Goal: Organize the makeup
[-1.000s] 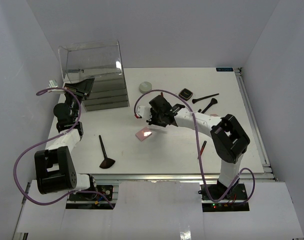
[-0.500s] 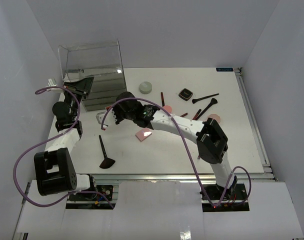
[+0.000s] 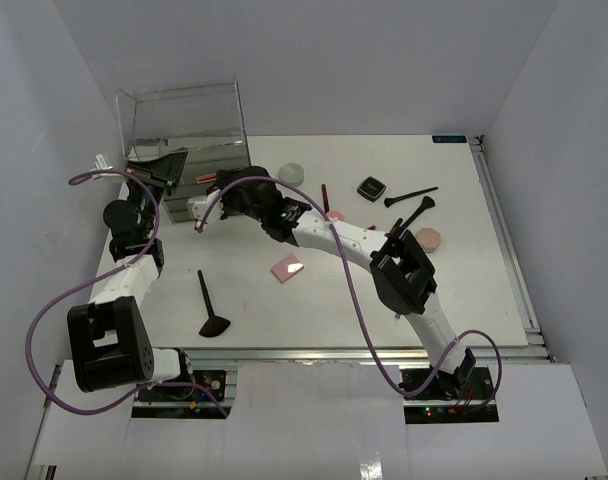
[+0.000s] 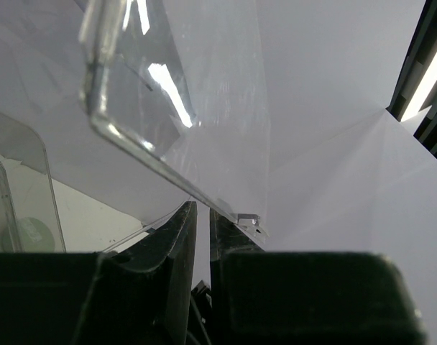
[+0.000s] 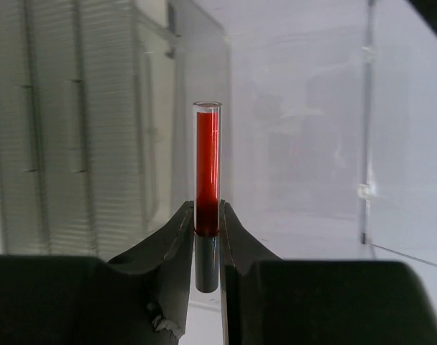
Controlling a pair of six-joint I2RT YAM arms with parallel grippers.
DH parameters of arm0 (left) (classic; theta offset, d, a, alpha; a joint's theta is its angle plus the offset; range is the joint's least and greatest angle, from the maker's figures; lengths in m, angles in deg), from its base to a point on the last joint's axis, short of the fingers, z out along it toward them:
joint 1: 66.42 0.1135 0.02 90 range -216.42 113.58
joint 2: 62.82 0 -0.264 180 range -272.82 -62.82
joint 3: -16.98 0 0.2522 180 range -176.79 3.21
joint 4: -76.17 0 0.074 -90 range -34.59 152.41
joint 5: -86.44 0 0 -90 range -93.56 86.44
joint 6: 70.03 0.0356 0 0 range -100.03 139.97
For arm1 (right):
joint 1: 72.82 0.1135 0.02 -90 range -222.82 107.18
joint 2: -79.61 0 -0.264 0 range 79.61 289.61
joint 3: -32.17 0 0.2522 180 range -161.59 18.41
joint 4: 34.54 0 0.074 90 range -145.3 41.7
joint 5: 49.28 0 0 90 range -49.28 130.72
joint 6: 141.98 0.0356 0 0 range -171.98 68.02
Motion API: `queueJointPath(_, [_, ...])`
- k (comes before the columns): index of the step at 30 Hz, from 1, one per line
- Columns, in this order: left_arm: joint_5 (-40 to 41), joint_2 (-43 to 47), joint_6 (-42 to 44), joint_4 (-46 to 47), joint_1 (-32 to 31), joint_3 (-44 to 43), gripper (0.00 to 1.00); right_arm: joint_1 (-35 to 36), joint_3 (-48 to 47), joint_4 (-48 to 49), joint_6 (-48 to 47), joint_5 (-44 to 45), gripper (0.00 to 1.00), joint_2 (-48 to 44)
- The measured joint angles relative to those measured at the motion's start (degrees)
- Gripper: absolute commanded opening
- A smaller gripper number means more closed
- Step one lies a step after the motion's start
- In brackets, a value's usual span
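My right gripper [image 5: 207, 212] is shut on a slim red-and-black stick [image 5: 208, 172], held about level at its black end, close in front of the clear drawer box [image 5: 82, 144]. In the top view that gripper [image 3: 216, 181] is at the box's front right corner, the stick [image 3: 206, 178] pointing left. My left gripper [image 3: 172, 162] sits at the box's left front; its jaws [image 4: 202, 210] are pressed on the edge of the clear lid [image 4: 175, 108]. Other makeup lies on the table: pink square compact [image 3: 287, 267], grey jar [image 3: 292, 174], black compact [image 3: 372, 187], pink disc [image 3: 428, 240].
A black-handled brush [image 3: 209, 305] lies at front left. Two more brushes [image 3: 412, 196] [image 3: 417, 211] and a red stick [image 3: 325, 197] lie at back right. The drawer stack [image 3: 214, 190] stands at back left, near the wall.
My right arm has swung left from the table's middle to the drawer box, carrying the red stick. The left arm has held still at the lid.
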Motion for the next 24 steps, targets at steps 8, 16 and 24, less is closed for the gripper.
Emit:
queueJointPath(8, [-0.3,0.0,0.8,-0.2,0.0,-0.3,0.25,-2.8,-6.4,8.2,0.2,-2.0,0.11,6.9])
queueJointPath(16, [-1.0,0.0,1.2,-0.7,0.0,-0.3,0.25,-3.7,-12.2,10.1,0.8,-2.2,0.31,14.8])
queueJointPath(24, [-1.2,0.0,1.2,-0.8,0.0,-0.3,0.25,-3.7,-12.1,11.8,3.2,-2.4,0.9,14.8])
